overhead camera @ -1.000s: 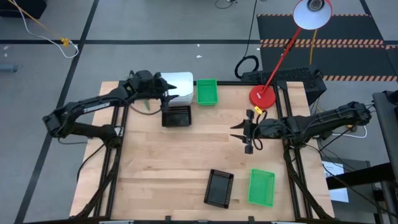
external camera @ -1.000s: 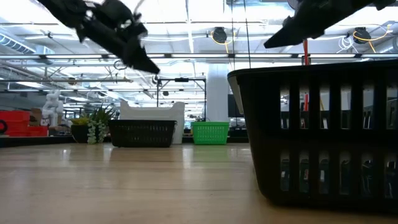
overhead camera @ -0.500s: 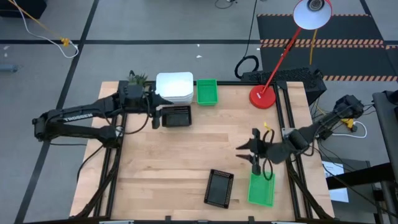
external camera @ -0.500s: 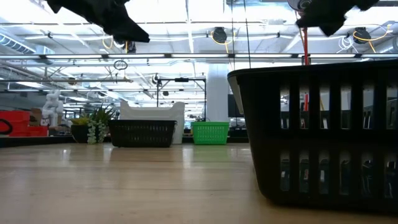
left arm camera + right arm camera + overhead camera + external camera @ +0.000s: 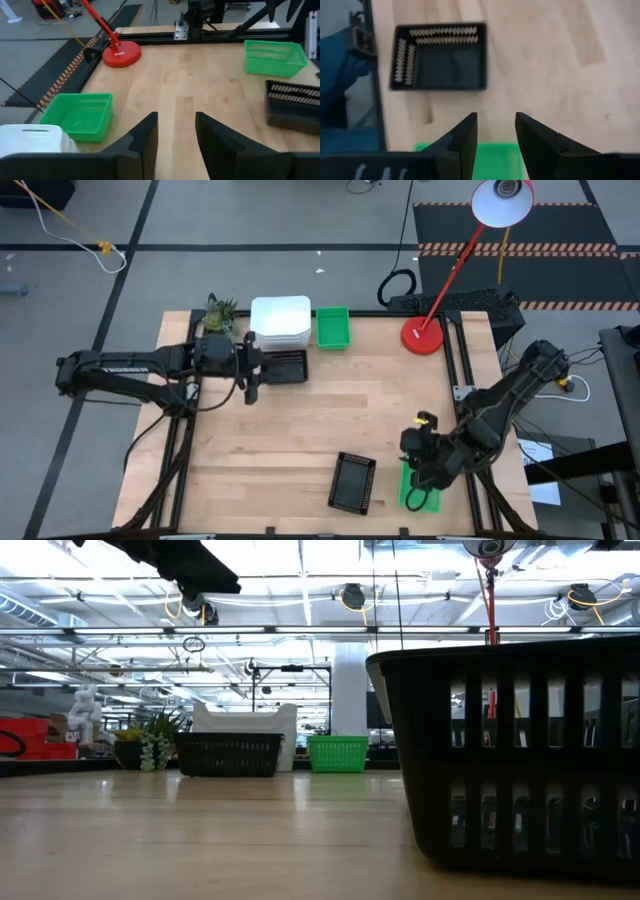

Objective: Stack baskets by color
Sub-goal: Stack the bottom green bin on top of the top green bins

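The white baskets (image 5: pixel 281 321) are being kept as one pile at the far edge of the table (image 5: pixel 290 440), so this colour is judged to be finished. How many lie in the pile cannot be told.

Green and black are not yet being gathered. One green basket (image 5: pixel 333 327) is standing just beside the white pile, and a black basket (image 5: pixel 285 367) is lying in front of that pile. Whether these two are already stacks cannot be told. At the near edge, a second black basket (image 5: pixel 353 481) and a second green basket (image 5: pixel 416 490) are lying well apart from their partners.

The right gripper (image 5: pixel 420 476) is being held over the near green basket with its fingers apart and empty, so this basket is judged to be the next one taken. The left gripper (image 5: pixel 251 370) is being held beside the far black basket, its fingers also apart and holding nothing.
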### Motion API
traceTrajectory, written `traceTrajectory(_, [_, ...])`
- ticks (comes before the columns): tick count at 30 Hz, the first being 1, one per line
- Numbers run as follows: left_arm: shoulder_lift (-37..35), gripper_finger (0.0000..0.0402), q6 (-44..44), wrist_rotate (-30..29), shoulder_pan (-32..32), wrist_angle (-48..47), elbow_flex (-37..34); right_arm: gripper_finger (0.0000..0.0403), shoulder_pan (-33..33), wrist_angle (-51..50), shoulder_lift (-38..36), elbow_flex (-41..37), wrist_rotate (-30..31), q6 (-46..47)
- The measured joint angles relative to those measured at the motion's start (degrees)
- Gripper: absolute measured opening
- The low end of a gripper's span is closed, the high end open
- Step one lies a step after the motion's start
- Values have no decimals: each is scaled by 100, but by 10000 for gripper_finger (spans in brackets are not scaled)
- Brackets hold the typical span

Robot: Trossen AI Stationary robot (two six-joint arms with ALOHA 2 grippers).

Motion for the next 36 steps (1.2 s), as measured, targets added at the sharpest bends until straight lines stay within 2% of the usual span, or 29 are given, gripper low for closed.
traceTrajectory(4, [157,131,-317,-294,-471,-8,0,125,184,-114,288,368,-409,394])
traceTrajectory(10, [643,131,-526,-922,-1211,288,0,126,562,-152,586,411,-914,1428])
traceTrajectory(16, [1108,131,-515,-1006,-1607,970,0,126,1023,19,1024,411,-1337,2047])
traceTrajectory(22, [1414,131,-626,-1043,-1800,1545,0,126,1433,248,1212,411,-1228,2365])
traceTrajectory(26, [1560,131,-779,-1046,-1864,1683,0,126,1684,243,1212,409,-901,2575])
traceTrajectory(30, [1714,131,-912,-1142,-1919,1708,0,128,1815,216,1213,408,-840,2739])
traceTrajectory(36, [1935,131,-1149,-1246,-1999,1718,0,154,1836,260,1213,237,-863,2631])
